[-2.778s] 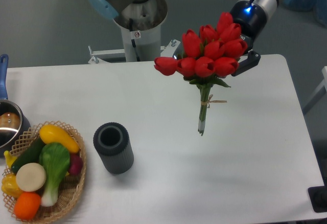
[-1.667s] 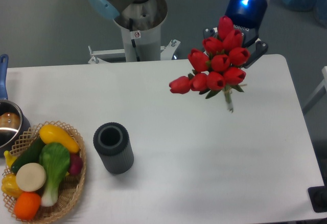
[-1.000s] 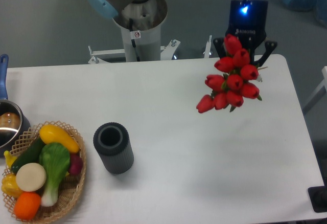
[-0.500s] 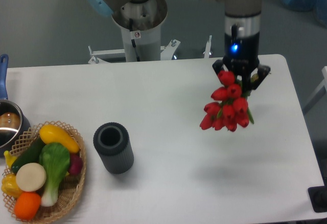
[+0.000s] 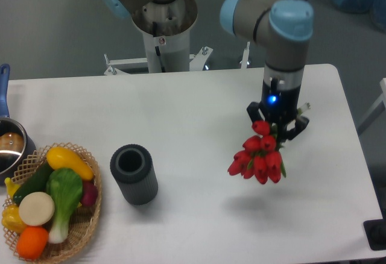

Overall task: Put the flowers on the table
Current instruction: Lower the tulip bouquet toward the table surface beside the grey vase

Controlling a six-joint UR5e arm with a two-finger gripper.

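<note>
Since a moment ago I have swung forward over the large white rectangular table (image 5: 181,119) and tipped my bunch of red tulips with green stems (image 5: 259,158) from blooms-up to blooms hanging down toward the camera, well to the right of the dark grey ribbed cylindrical vase (image 5: 134,174). My black two-finger gripper (image 5: 275,125) is pinched on the bunch just below the blooms, with the stem end sticking out beyond it; the rest of the stems is hidden behind my wrist and the blooms, so I cannot tell how much stem I actually hold.

The flowers hang in the air above the table, with their shadow lying below and slightly apart from them, so I judge they are not yet touching the surface.

Here is what worries me. The heavy heads are lowest, so if I let go from here the bunch would likely fall bloom-first, crushing petals or bouncing and rolling. If I descend straight down, the heads meet the table before the stems and could buckle against my hold. My grip point is also unseen, and a slim hold on smooth stems could slip mid-tilt. The right table edge is not far off, so a rolling bunch might reach it. The vase stands well clear.
</note>
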